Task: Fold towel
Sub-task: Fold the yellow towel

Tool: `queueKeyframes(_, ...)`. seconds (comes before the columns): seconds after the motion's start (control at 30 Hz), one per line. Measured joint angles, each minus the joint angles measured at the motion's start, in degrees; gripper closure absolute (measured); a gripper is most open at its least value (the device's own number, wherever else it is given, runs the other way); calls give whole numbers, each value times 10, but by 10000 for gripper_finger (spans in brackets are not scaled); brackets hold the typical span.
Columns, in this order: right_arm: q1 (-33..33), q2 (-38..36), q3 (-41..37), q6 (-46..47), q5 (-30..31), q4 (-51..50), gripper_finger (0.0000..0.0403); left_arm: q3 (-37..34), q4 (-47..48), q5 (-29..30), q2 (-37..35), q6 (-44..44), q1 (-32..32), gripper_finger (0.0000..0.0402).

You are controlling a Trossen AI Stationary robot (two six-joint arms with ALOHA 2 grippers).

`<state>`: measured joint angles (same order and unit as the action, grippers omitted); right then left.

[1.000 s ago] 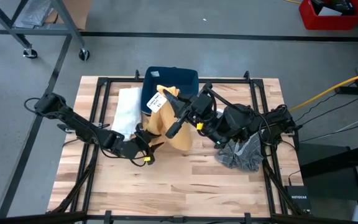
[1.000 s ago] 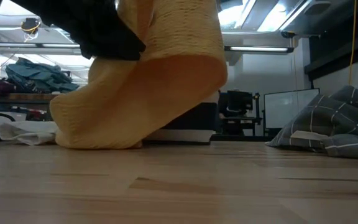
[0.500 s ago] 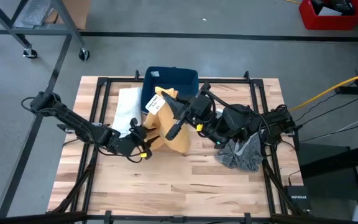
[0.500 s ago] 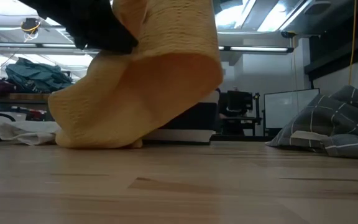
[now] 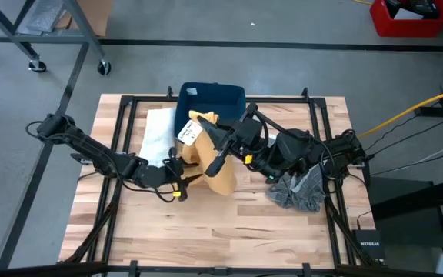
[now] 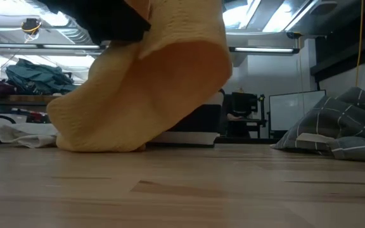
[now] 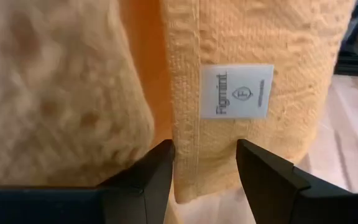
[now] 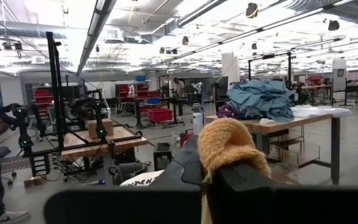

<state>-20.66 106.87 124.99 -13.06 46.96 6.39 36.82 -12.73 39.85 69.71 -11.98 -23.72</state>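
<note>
Big workshop space behind the wooden table (image 5: pixel 206 223), racks and benches everywhere, and a person standing off at the edge of the right wrist view.

Yellow towel (image 5: pixel 215 165) is mid-table, top corner hoisted up by the right gripper (image 5: pixel 212 132), which is pinched tight on it, while the bottom edge drags on the wood. Left gripper (image 5: pixel 181 171) sits low at the hanging edge with its fingers (image 7: pixel 272 177) spread either side of the hem, not clamped yet.

What could go wrong: if the left closes off-target it grabs one layer or just air, and the fold comes out skewed. The right only has a small bunch of cloth, so a tug could pull it free.

Blue bin (image 5: pixel 212 98) at the back, can't really tell what's inside, the towel covers part of it. White cloth (image 5: pixel 157 132) beside it, grey cloth (image 5: pixel 302 190) on the right, both just lying on the table.
</note>
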Motion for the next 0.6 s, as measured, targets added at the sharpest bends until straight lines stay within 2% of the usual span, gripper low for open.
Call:
queueKeyframes(0.17,0,0,0,0,-1,11,398,0,1,-76,2,0,2,233)
queueKeyframes(0.4,0,0,0,-1,-1,12,398,0,1,-128,2,25,2,237)
queueKeyframes(0.6,0,0,0,-2,-1,12,398,0,1,-149,2,20,1,285)
